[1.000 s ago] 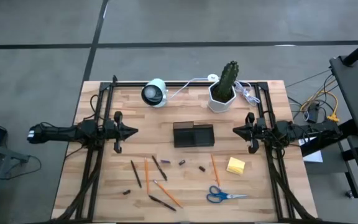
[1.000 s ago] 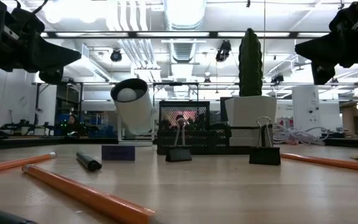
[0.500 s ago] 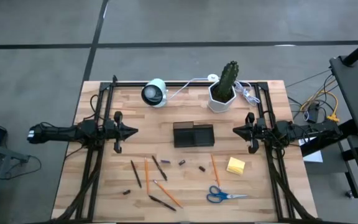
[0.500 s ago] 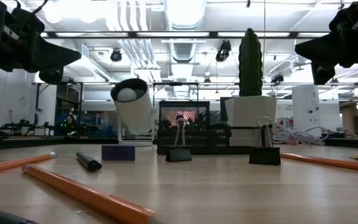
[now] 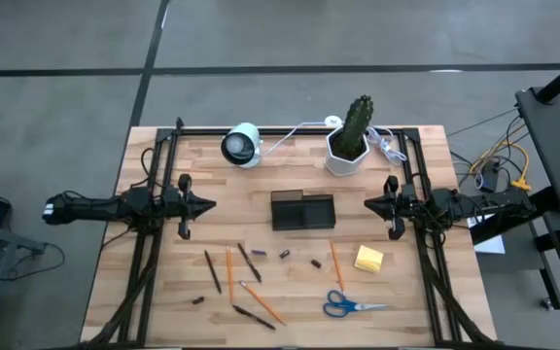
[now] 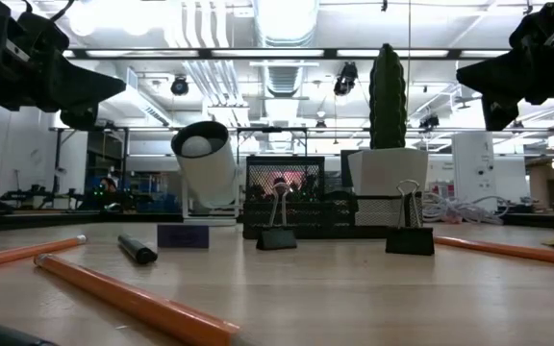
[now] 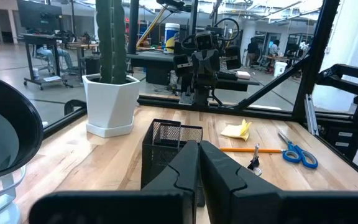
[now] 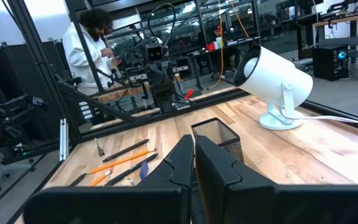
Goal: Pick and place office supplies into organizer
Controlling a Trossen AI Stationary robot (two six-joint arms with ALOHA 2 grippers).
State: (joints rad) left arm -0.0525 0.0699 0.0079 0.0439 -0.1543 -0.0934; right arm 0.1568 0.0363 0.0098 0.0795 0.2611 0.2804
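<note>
Organizer (image 5: 302, 210) sits mid-table, flanked by the left gripper (image 5: 208, 205) and the right gripper (image 5: 369, 204), both pinched closed and holding nothing (each hovers beside it, well apart). Pencils (image 5: 229, 274), sticky-note pad (image 5: 368, 259) and scissors (image 5: 353, 305) lie on the table nearer the front edge than the organizer.

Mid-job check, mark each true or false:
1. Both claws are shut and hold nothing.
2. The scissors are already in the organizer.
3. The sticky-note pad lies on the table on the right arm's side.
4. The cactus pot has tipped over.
1. True: the left claw and right claw are shut and empty, either side of the organizer.
2. False: the scissors lie on the table near its front edge.
3. True: the sticky-note pad lies there.
4. False: the cactus pot stands upright.
</note>
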